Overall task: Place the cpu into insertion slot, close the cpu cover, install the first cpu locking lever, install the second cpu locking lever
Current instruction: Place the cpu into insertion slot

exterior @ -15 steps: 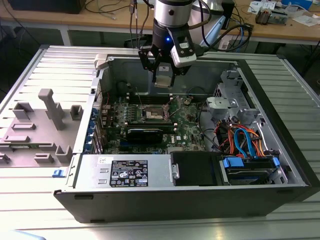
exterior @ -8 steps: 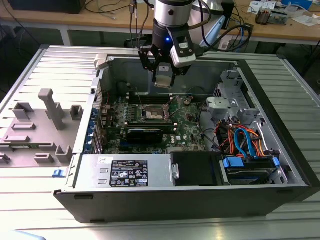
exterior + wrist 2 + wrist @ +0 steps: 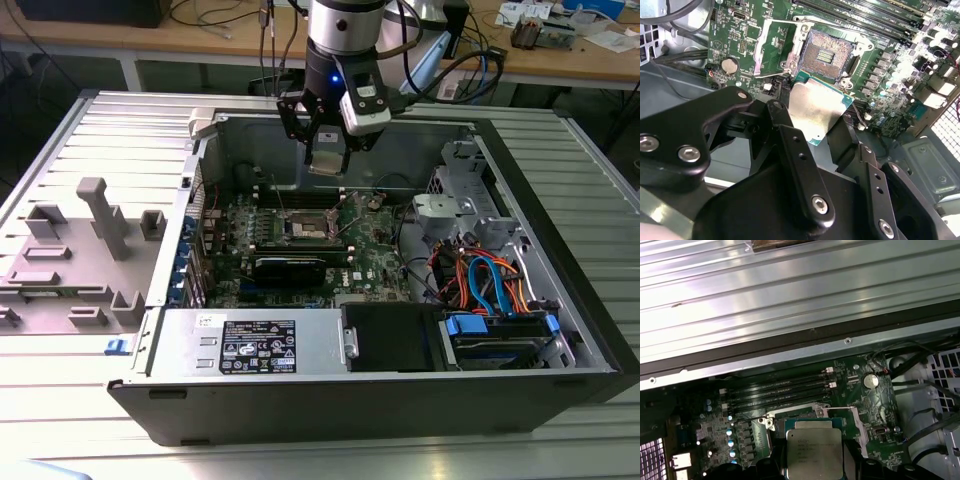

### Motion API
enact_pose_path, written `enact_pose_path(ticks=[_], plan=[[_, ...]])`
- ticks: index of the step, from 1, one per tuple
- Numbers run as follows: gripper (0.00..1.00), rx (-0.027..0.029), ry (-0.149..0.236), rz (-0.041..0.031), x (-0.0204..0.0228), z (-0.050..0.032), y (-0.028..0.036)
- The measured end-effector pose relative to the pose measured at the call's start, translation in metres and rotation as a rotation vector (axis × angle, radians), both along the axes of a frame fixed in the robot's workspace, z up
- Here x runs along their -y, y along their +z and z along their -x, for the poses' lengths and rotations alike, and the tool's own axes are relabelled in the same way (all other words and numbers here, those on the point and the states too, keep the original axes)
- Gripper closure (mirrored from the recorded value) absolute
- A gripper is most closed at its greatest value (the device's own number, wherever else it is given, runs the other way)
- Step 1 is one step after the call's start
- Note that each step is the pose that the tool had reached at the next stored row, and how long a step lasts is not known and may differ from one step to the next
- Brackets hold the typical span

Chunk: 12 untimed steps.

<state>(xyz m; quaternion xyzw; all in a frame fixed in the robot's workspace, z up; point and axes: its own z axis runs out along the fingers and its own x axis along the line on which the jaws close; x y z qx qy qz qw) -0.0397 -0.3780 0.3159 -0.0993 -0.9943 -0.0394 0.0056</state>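
Gripper [image 3: 327, 158] hung over the computer case [image 3: 350, 405], fingers [image 3: 777, 112] clenched on the chip [image 3: 815, 112], socket [image 3: 827, 54] lay open beyond the fingertips, untouched.

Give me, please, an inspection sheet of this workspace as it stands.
Surface: ribbed silvery metal table carrying an open black computer case.
Job's things: small square silvery-topped cpu chip held over the case, not in the slot; square dark-centred insertion slot bare; thin silvery cpu cover frame swung open.
Clutter: grey plastic fixture with posts on the table, at the exterior view's left.
Grippers: black hand shut on the chip.
Cables: orange and blue wires inside the case, at the exterior view's right.
Surroundings: wooden bench behind.
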Motion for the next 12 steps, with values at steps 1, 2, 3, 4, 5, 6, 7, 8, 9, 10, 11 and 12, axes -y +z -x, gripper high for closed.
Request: enact_pose_path(ticks=[1, 2, 3, 4, 5, 6, 7, 8, 9, 10, 11, 12], plan=[[0.45, 0.0, -0.001, 0.0, 0.0, 0.0, 0.0], [0.45, 0.0, -0.002, 0.0, 0.0, 0.0, 0.0], [0.45, 0.0, -0.005, 0.0, 0.0, 0.0, -0.0001], [0.45, 0.0, -0.006, 0.0, 0.0, 0.0, -0.0001], [0.45, 0.0, -0.008, 0.0, 0.0, 0.0, -0.0001], [0.45, 0.0, -0.01, 0.0, 0.0, 0.0, -0.0001], [0.45, 0.0, -0.012, 0.0, 0.0, 0.0, -0.0001], [0.45, 0.0, -0.015, 0.0, 0.0, 0.0, -0.0001], [0.45, 0.0, -0.017, 0.0, 0.0, 0.0, -0.0002], [0.45, 0.0, -0.019, 0.0, 0.0, 0.0, -0.0002], [0.45, 0.0, -0.022, 0.0, 0.0, 0.0, -0.0002], [0.45, 0.0, -0.023, 0.0, 0.0, 0.0, -0.0002]])
